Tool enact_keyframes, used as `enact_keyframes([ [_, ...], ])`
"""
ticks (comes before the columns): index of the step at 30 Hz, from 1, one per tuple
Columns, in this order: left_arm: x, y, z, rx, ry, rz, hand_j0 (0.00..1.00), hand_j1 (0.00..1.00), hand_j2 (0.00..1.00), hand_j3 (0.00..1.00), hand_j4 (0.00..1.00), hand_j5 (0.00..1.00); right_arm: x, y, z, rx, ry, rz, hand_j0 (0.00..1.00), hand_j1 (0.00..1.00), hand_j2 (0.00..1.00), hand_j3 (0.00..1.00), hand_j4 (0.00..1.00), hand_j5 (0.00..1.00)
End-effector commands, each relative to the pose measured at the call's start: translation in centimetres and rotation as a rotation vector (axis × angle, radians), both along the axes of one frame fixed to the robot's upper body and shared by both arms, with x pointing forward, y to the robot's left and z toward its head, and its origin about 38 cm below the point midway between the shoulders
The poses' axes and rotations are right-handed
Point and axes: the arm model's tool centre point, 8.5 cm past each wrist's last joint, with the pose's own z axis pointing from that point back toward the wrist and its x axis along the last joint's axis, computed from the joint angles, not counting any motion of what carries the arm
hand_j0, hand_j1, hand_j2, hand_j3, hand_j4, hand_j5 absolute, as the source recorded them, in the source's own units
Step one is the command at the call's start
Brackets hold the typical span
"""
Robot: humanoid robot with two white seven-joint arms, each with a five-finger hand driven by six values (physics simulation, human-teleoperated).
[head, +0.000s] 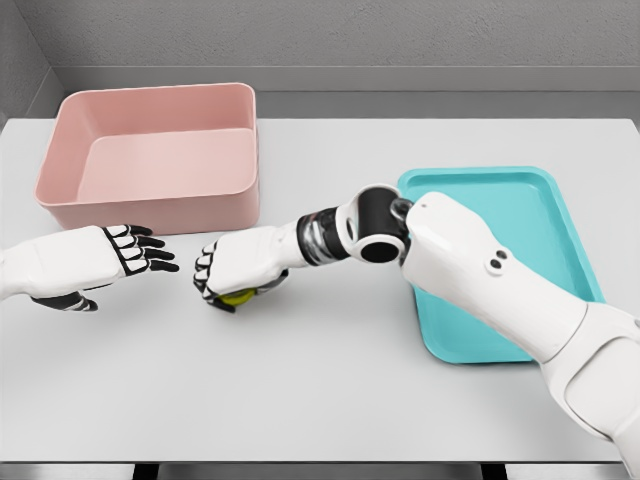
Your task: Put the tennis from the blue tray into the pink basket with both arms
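A: Where is the tennis ball (pixel 238 297) sitting at this moment?

B: It is sitting inside the right robot hand (pixel 232 272), whose fingers are curling down over it. Only a yellow-green sliver is showing beneath the palm, low over the table (pixel 330 400), between the pink basket (pixel 150 160) and the blue tray (pixel 500 265).

A: So the right arm is reaching across?

B: Yes, it is coming in from the lower right, passing over the left edge of the blue tray and bending at the elbow, with the forearm pointing toward the picture's left. Whether the ball is touching the table or hanging just above it, I cannot tell.

A: And what is the left robot hand (pixel 125 255) doing?

B: It is hovering just beside the right one, on its left, with a small gap showing between them. Its fingers are stretching out loosely toward the right robot hand and are gripping nothing.

A: Where is the pink basket standing?

B: It is standing at the far left of the table, just behind both hands, its front wall facing them. The blue tray is lying on the right side, well apart from the basket.
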Motion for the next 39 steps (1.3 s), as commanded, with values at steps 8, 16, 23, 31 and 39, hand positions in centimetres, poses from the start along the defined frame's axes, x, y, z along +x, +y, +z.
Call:
enact_keyframes([
  [8,0.2,0.7,-0.1,0.003,0.005,0.021,1.00,1.00,1.00,1.00,1.00,1.00,1.0,-0.7,-0.6,-0.009,0.024,-0.043,0.60,0.60,0.60,0.60,0.60,0.60],
  [16,0.2,0.6,-0.1,0.002,0.006,0.020,1.00,1.00,1.00,1.00,1.00,1.00,1.1,-0.9,-0.8,-0.012,0.026,-0.047,0.99,0.99,0.99,0.99,0.99,0.99],
  [23,0.2,0.6,-0.1,0.003,0.006,0.021,1.00,1.00,1.00,1.00,1.00,1.00,1.9,-2.6,0.0,0.000,0.018,-0.080,0.99,0.99,0.99,0.99,0.99,0.99],
  [31,0.4,1.2,-0.3,0.007,0.012,0.039,1.00,1.00,1.00,1.00,1.00,1.00,1.1,-5.3,5.0,0.085,-0.098,-0.061,1.00,1.00,1.00,1.00,1.00,1.00],
  [39,0.4,1.2,-0.3,0.007,0.011,0.038,1.00,1.00,1.00,1.00,1.00,1.00,0.0,-18.7,14.4,0.240,-0.212,-0.212,1.00,1.00,1.00,1.00,1.00,1.00],
])
